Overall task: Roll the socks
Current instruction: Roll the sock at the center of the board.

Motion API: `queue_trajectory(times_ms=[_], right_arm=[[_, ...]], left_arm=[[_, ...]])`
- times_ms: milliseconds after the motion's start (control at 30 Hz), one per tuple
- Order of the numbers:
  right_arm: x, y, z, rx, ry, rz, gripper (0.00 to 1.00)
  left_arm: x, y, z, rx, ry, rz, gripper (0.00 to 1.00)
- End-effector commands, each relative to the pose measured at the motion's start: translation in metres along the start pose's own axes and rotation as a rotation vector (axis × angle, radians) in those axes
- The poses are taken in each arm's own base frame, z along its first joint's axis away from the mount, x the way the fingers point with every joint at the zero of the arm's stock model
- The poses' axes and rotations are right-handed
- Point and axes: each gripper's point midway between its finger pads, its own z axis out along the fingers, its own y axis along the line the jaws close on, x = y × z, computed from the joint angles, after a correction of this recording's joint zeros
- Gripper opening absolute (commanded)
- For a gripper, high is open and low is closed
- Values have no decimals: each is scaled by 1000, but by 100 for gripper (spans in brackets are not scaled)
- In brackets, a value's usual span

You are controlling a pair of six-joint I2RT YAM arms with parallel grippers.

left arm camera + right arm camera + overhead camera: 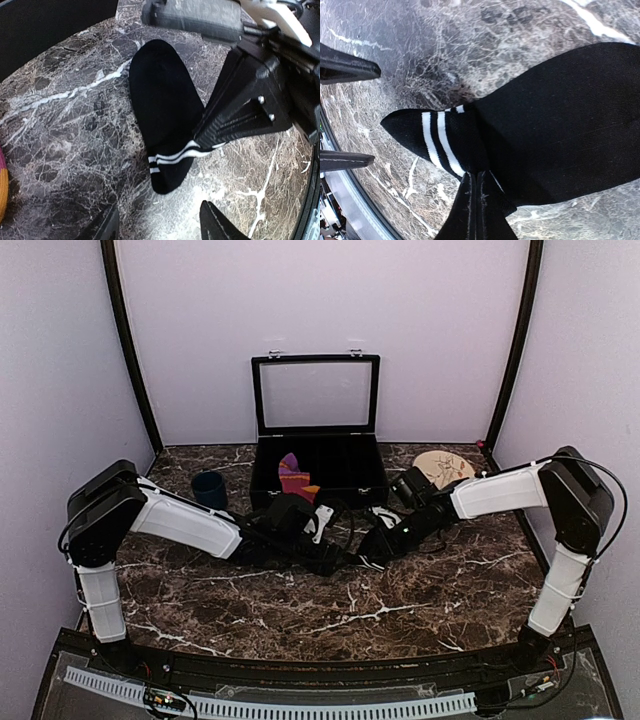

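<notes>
Gripping now: right gripper (476, 176) pinched shut on the black sock (560, 115) beside its striped cuff, flat on the marble table (470, 40).
Free arm: left gripper (159, 216) jaws apart, empty, hovering near the cuff.
Handling: light, limp, likely to bunch; best taken at the cuff edge.

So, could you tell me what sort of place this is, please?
Probably a robot test booth, not a home: plain lilac walls close in a marble-patterned table, two robot arms are bolted at its near edge, and a black sock lies as a prop.

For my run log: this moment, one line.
right gripper shut on black sock | left gripper open, empty | black sock on table
</notes>
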Motion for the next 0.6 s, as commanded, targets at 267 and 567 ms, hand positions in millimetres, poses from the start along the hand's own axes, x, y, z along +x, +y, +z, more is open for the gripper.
queue_trajectory(times_ms=[267,567], right_arm=[[-3,-11,4,-5,-10,21,0],[-1,-15,4,3,-7,24,0]], left_arm=[[-7,-8,8,12,16,39,57],[-7,-6,22,1,39,40,57]])
